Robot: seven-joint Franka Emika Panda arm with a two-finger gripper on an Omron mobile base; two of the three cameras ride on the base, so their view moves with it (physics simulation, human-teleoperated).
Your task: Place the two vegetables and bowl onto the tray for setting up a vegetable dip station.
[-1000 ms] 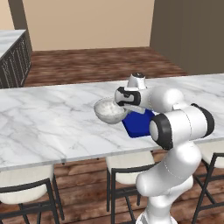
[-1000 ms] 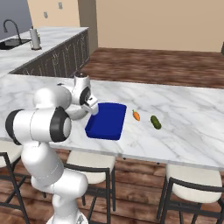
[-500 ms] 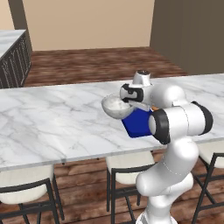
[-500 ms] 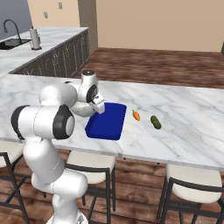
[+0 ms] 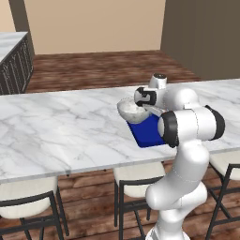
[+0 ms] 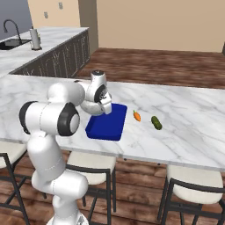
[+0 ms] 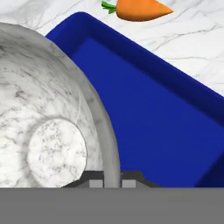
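- Gripping the bowl (image 5: 131, 108) by its rim, my hand (image 7: 112, 177) had one finger on each side of the grey wall, clamped on it.
- The bowl hung in the air at the far-left end of the tray (image 6: 105, 125), partly over the tray's edge and partly over bare marble; in the left base view it sat just left of the blue.
- The tray lay flat on the tabletop (image 5: 56, 126), its long axis running away from the stools towards the far edge of the tabletop.
- The carrot (image 6: 136, 116) lay just right of the tray, apart from it, and the dark green piece (image 6: 155, 122) lay a little farther right, near the carrot but not touching it.
- My own forearm and elbow stood between the left base camera and most of the tray, so that view gave me a corner of blue (image 5: 145, 132) and neither vegetable.
- The right base view showed the whole tray and both vegetables, but my wrist hid part of the bowl there.
- From the hand view the bowl's speckled inside (image 7: 48, 131) and flat bottom were plain, the blue tray floor (image 7: 148, 109) lay beyond the rim, and the carrot (image 7: 138, 9) lay past the tray with its tip to that view's right and its green stub to the left.
- The green piece lay slanted, its long axis running from far-left to near-right.
- Stools (image 6: 193, 189) stood under the tabletop's near side, and a sink and tap (image 6: 11, 33) sat on a counter far to the left.
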